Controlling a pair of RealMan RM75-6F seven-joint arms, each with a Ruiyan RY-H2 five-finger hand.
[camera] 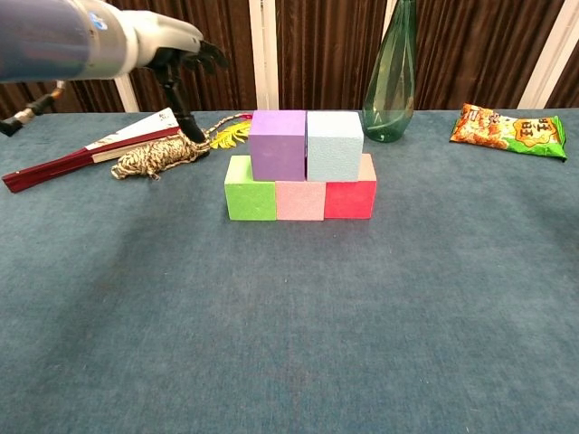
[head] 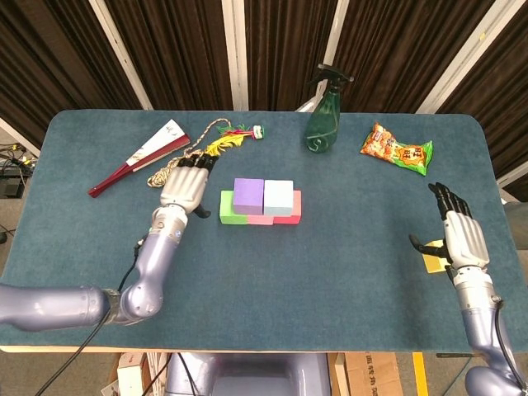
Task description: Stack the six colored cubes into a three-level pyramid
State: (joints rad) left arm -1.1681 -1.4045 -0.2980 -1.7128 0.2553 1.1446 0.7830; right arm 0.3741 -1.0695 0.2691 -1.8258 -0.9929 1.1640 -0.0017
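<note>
Where the dark ribbed curtains and their pale slanted posts closed off the back of the room, a broad teal surface (head: 346, 272) with rounded corners carried everything. Near its middle stood the cubes: a green cube (camera: 250, 189), a pink cube (camera: 299, 201) and a red cube (camera: 351, 199) side by side in a row, with a purple cube (camera: 278, 145) and a light blue cube (camera: 335, 145) sitting on top of them, touching each other. No cube stood above that second level. A yellow cube (head: 431, 262) lay far off by the right edge, partly hidden behind the right hand (head: 456, 235), whose fingers were spread and held nothing.

The left hand (head: 183, 186) hung to the left of the stack, apart from the green cube, fingers loosely extended and empty; from the chest view it showed above a coil of rope (camera: 161, 154). Beside the rope lay a folded fan (head: 142, 155) and a yellow tasselled ornament (head: 228, 137). Further back stood a green spray bottle (head: 322, 121), upright, and to its right a snack packet (head: 396, 149) lay flat. Bare floor and cables showed past the surface's left edge.
</note>
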